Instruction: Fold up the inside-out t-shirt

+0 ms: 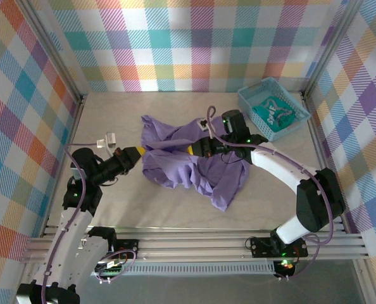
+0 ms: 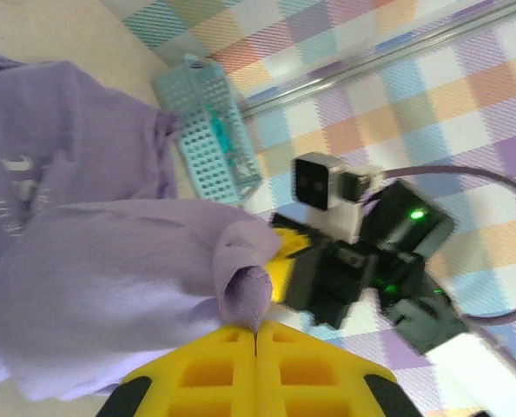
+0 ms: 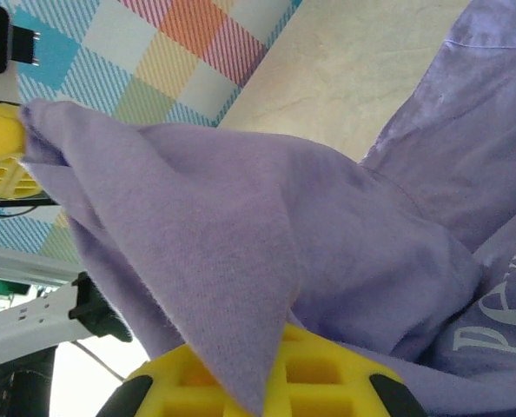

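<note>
Soft purple cotton t-shirt point(image 1: 188, 168) lying crumpled in the middle of the pale table point(image 1: 144, 212), left gripper point(image 1: 139, 152) squeezed tight on its left edge, right gripper point(image 1: 195, 147) squeezed tight on a middle fold.

This is a robotics lab test cell rather than a home. A pale desk point(image 1: 118, 212) is boxed in by printed plaid backdrop walls point(image 1: 194, 38) set in a bare aluminium frame point(image 1: 194, 242). A left arm point(image 1: 71, 221) and a right arm point(image 1: 280, 168), white and black, are bolted to the front rail, trailing purple cables point(image 1: 69, 166) and showing a green status light point(image 1: 283, 255).
</note>
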Motion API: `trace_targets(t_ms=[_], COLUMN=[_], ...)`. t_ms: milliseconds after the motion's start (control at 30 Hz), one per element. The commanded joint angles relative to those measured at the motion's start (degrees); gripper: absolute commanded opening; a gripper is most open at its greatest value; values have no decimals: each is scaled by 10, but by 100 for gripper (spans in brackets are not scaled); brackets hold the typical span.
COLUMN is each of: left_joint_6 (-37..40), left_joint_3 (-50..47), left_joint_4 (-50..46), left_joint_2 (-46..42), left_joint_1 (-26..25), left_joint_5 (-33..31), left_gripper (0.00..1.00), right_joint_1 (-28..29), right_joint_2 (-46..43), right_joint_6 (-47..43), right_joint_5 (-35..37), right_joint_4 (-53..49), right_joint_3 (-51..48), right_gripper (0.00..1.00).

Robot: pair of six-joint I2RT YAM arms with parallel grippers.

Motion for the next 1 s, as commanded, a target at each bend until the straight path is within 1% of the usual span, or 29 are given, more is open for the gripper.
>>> trace_targets(t_ms=[0,33,133,233,267,300,367,433,467,533,600,667,767,800,900,933,967], left_joint_6=[103,131,162,184,188,193,204,217,219,215,200,187,195,212,271,284,292], left_joint_3=[25,29,27,33,37,41,53,64,65,63,58,62,85,94,119,124,127], left_joint_4=[-123,-159,-181,-199,-205,-212,-234,-250,-251,-228,-189,-160,-157,-165,-219,-229,-232], left_joint_2=[-3,-1,18,49,54,58,51,32,21,-4,-11,4,46,57,83,96,108], left_joint_1=[-2,-8,-26,-48,-53,-58,-66,-76,-80,-92,-108,-131,-179,-197,-246,-255,-260], left_joint_5=[-55,-71,-80,-101,-110,-121,-164,-201,-208,-194,-158,-133,-139,-157,-278,-306,-320], left_gripper=[0,0,0,0,2,7,23,34,38,45,48,50,52,55,61,67,70], right_joint_1=[-1,-1,4,14,17,19,24,24,24,24,24,24,25,25,25,26,25], right_joint_2=[6,10,31,48,51,53,53,49,46,42,40,41,40,39,38,37,36], right_joint_6=[43,69,140,168,168,167,160,140,129,111,107,105,104,103,95,90,87], right_joint_5=[-87,-112,-161,-175,-177,-180,-183,-179,-176,-173,-173,-175,-172,-173,-170,-170,-170], right_joint_4=[103,148,254,296,296,295,284,257,243,221,217,214,210,207,191,183,179], right_joint_3=[-7,-14,-22,-19,-17,-15,-14,-14,-14,-14,-15,-13,-11,-10,-7,-5,-5], right_gripper=[1,1,1,1,1,1,1,1,1,1,1,1,1,1,1,0,0])
